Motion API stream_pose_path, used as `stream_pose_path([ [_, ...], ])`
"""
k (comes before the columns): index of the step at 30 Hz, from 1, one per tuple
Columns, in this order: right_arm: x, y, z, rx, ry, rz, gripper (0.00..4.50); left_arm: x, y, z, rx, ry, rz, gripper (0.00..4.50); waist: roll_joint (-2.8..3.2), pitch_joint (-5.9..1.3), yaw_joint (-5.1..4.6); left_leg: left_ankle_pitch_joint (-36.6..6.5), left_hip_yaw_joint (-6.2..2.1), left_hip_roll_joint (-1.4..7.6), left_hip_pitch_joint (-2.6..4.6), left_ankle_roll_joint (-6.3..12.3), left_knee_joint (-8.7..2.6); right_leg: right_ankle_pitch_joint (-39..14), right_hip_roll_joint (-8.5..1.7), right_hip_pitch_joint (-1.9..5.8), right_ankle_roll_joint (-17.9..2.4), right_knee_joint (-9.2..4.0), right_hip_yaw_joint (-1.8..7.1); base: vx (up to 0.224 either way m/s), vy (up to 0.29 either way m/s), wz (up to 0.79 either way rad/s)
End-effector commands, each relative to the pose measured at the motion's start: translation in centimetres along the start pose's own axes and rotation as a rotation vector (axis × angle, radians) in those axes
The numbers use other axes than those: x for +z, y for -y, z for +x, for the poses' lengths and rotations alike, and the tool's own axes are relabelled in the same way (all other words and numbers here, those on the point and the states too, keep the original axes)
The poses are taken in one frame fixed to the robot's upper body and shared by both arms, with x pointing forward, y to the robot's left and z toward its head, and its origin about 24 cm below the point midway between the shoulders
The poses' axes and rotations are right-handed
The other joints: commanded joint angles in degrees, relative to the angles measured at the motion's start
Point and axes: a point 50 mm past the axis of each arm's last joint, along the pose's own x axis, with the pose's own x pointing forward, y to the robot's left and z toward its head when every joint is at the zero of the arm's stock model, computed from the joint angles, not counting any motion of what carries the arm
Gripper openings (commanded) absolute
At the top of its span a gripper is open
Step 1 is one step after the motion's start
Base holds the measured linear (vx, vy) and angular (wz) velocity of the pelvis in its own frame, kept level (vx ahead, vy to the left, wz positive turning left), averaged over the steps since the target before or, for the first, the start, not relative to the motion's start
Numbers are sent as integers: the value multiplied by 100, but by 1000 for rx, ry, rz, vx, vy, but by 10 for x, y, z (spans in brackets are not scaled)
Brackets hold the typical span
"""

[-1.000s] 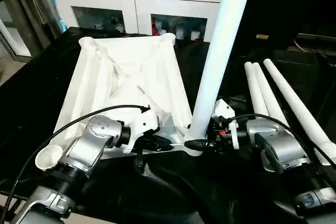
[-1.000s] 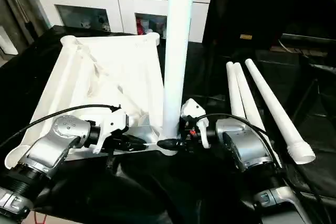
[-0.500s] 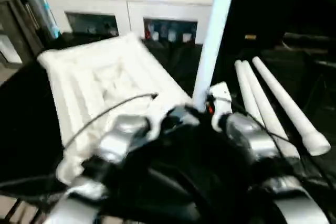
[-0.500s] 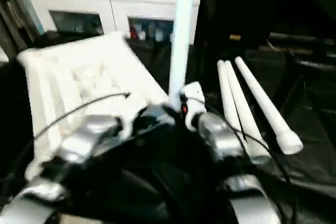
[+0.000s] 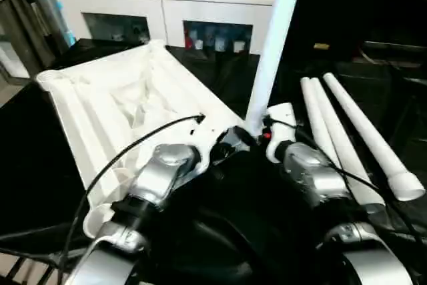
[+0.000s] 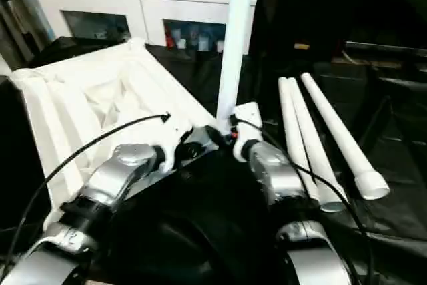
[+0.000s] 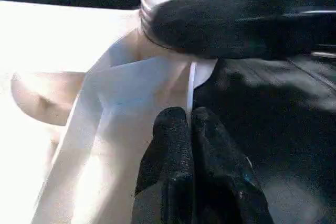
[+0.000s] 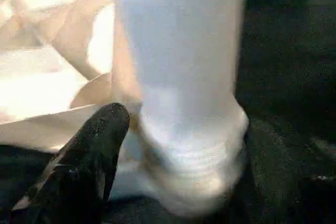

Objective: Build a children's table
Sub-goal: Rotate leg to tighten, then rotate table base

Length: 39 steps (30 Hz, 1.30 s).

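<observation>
The white tabletop [image 5: 120, 105] lies ribbed side up on the black cloth, left of centre. One white leg [image 5: 270, 51] stands upright in its near right corner socket. My left gripper [image 7: 190, 116] is shut on a thin edge of the tabletop right beside that socket. At the leg's base my right gripper [image 5: 260, 133] is open, and the leg [image 8: 184, 77] stands between its fingers. One black finger [image 8: 94, 150] is a little off the leg's ringed foot. Three more legs [image 5: 360, 138] lie side by side on the right.
A white cabinet [image 5: 167, 5] with glass doors stands behind the table, with small items on top. Black cloth [image 5: 40, 158] covers the table around the tabletop. My two silver forearms [image 5: 160, 171] fill the near middle.
The tabletop has swung, its far end going left. The corner with the upright leg and both grippers sits farther from me. The view has shifted too. My right gripper's fingers have spread.
</observation>
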Motion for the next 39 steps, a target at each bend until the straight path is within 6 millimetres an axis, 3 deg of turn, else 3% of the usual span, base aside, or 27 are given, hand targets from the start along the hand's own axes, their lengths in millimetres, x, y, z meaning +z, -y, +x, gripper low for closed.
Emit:
stream_pose_path([
  [1, 10, -5, -4, 45, 47, 6, 365, 0, -14, -3, 113, -17, -35, 0, -14, -367, 29, -1336, -130, 154, -39, 234, -433, -1266, -250, 337, -1084, -415, 167, 0, 0, 0],
  [2, 11, -2, -9, 41, 58, 7, 365, 2, -16, -4, 131, -7, -34, 0, -46, -378, 19, -1286, -126, 149, -39, 262, -418, -1217, -248, 328, -1099, -405, 165, 0, 0, 0],
  [3, 10, 0, -17, 40, 60, 2, 365, 7, -17, -3, 143, 27, -30, 0, -84, -400, 39, -1163, -101, 150, 5, 347, -382, -1084, -248, 306, -1139, -416, 177, 0, 0, 0],
  [4, 9, 1, -19, 41, 58, -1, 365, 9, -16, -3, 141, 41, -29, 0, -86, -424, 62, -992, -100, 150, 14, 404, -357, -832, -253, 317, -1204, -374, 189, 0, 0, 0],
  [5, 8, 1, -21, 34, 54, -5, 365, 12, -14, -3, 130, 65, -13, 0, -143, -429, 67, -646, -94, 150, -34, 548, -341, -369, -238, 331, -1331, -318, 186, 0, 0, 0],
  [6, 8, 2, -22, 29, 51, -7, 365, 14, -13, -2, 122, 82, -1, 0, -99, -443, 112, -442, -87, 146, -21, 648, -321, -155, -247, 321, -1435, -283, 179, 0, 0, 0],
  [7, 7, 2, -23, 24, 47, -10, 365, 16, -12, -2, 117, 101, 5, 0, -164, -448, 107, -383, -67, 140, -34, 745, -300, -81, -238, 311, -1488, -277, 176, 0, 0, 0],
  [8, 7, 2, -23, 23, 46, -11, 365, 17, -11, -2, 111, 116, 9, 0, -141, -447, 129, -355, -72, 140, -40, 776, -297, -86, -252, 312, -1512, -264, 175, 0, 0, 0],
  [9, 7, 1, -23, 18, 43, -10, 365, 22, -10, -4, 99, 163, 31, 0, -174, -432, 140, -371, -61, 150, -43, 838, -297, -211, -253, 291, -1504, -285, 174, 0, 0, 0],
  [10, 7, 1, -23, 18, 43, -10, 365, 22, -10, -4, 99, 163, 31, 0, -151, -423, 148, -409, -67, 157, -43, 834, -303, -319, -259, 283, -1499, -288, 173, 0, 0, 0],
  [11, 6, 3, -24, -5, 22, -17, 374, 30, -14, -9, 125, 231, 37, 28, -186, -415, 155, -482, -63, 172, -30, 799, -309, -501, -252, 267, -1466, -308, 171, 0, 0, 0],
  [13, 5, 3, -24, -26, -4, -34, 378, 34, -18, -14, 145, 255, 25, 55, -158, -403, 183, -520, -72, 197, -9, 649, -327, -626, -256, 253, -1428, -292, 181, 0, 0, 0],
  [16, 0, -1, -24, -16, -54, -83, 378, 35, -34, -30, 234, 259, 72, 75, -173, -379, 198, -582, -76, 217, 0, 519, -347, -548, -250, 249, -1429, -278, 179, 0, 0, 0],
  [20, -4, -10, -22, 20, -91, -105, 378, 31, -61, -56, 410, 223, 94, 100, -184, -355, 198, -716, -65, 201, 16, 407, -353, -730, -255, 245, -1280, -285, 198, 0, 0, 0],
  [26, -8, -18, -19, 27, -154, -151, 378, 5, -120, -135, 843, 49, 144, 100, -165, -360, 196, -675, -79, 200, 40, 220, -363, -732, -223, 225, -1183, -251, 192, 0, 0, 0],
  [28, -9, -18, -19, 22, -164, -153, 378, -4, -128, -156, 916, -15, 152, 100, -143, -354, 189, -620, -77, 196, 48, 189, -367, -632, -207, 208, -1175, -236, 193, 0, 0, 0],
  [30, -10, -18, -18, 15, -175, -156, 378, -14, -132, -178, 976, -96, 162, 100, -167, -353, 220, -668, -74, 216, 63, 142, -375, -669, -222, 201, -1207, -232, 200, 0, 0, 0],
  [31, -10, -18, -18, 12, -179, -157, 378, -17, -133, -183, 996, -122, 174, 100, -137, -335, 239, -774, -71, 215, 81, 107, -388, -767, -209, 169, -1201, -250, 200, 0, 0, 0],
  [32, -11, -18, -16, 7, -186, -156, 378, -25, -134, -190, 1010, -175, 183, 100, -163, -328, 255, -948, -60, 217, 114, 53, -398, -899, -196, 141, -1160, -279, 206, 0, 0, 0],
  [36, -13, -19, -15, 3, -193, -151, 378, -36, -133, -189, 978, -228, 162, 100, -137, -314, 322, -1358, -71, 211, 139, -142, -432, -1248, -205, 107, -1020, -316, 228, 0, 0, 0],
  [38, -13, -21, -14, 9, -195, -142, 378, -45, -127, -185, 915, -268, 133, 81, -123, -318, 345, -1430, -82, 206, 133, -226, -444, -1258, -217, 115, -965, -311, 231, 0, 0, 0],
  [39, -13, -22, -14, 11, -194, -136, 361, -52, -121, -180, 851, -305, 111, 63, -153, -310, 333, -1473, -92, 198, 96, -239, -460, -1301, -215, 135, -931, -317, 231, 0, 0, 0],
])
